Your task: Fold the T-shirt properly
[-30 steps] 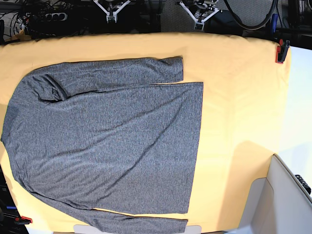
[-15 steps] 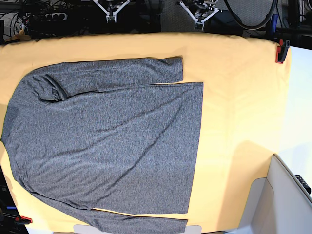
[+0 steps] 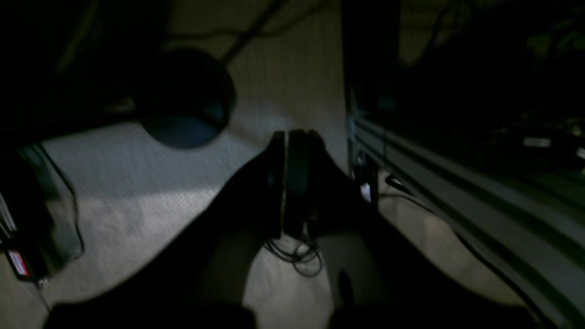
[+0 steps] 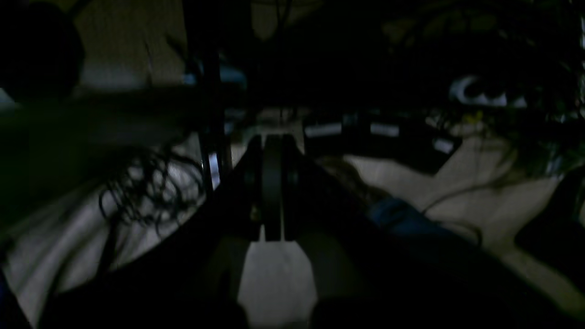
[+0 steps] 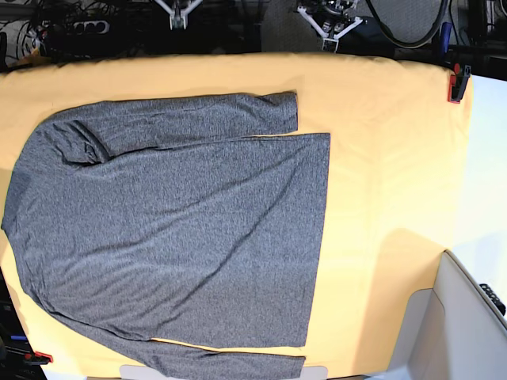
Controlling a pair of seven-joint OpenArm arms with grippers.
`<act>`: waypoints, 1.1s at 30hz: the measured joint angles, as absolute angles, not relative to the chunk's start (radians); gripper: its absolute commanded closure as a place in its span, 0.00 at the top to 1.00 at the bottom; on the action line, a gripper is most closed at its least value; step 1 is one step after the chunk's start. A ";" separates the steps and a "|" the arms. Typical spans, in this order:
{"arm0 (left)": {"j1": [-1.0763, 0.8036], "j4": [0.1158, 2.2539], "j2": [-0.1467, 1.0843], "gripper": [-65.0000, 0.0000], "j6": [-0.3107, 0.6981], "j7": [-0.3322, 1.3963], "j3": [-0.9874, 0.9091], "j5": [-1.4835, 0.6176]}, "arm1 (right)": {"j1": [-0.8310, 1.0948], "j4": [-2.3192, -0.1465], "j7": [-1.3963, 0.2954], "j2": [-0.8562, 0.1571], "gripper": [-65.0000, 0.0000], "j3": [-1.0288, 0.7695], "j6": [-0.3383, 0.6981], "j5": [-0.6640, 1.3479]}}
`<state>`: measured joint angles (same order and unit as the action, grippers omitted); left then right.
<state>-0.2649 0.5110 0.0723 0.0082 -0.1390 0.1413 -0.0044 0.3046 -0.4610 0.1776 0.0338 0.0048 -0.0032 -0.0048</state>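
Spread flat across the yellow-orange cloth (image 5: 380,158) covering the surface: the T-shirt (image 5: 174,229), unfolded, taking up the base view's left and middle. Long axis running side to side there, hem edge at centre, collar end at far left, one sleeve along the top edge, the other along the bottom. Parked beyond the far edge, well apart from the fabric: the right tool (image 4: 273,192) above the upper sleeve, the left tool (image 3: 284,183) further toward the hem side. Both pinched fully together, gripping nothing. Probably nearer the sleeve: the left.
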 measured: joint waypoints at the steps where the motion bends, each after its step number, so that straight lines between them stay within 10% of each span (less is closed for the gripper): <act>1: -0.291 0.549 0.079 0.00 0.008 -0.141 0.141 -0.004 | 0.335 -0.489 0.171 0.033 0.00 0.005 -0.004 -0.006; 33: -1.088 1.935 0.126 0.00 0.002 0.035 0.175 -0.006 | 1.040 -1.771 0.151 -0.315 0.00 -0.088 -0.010 -0.096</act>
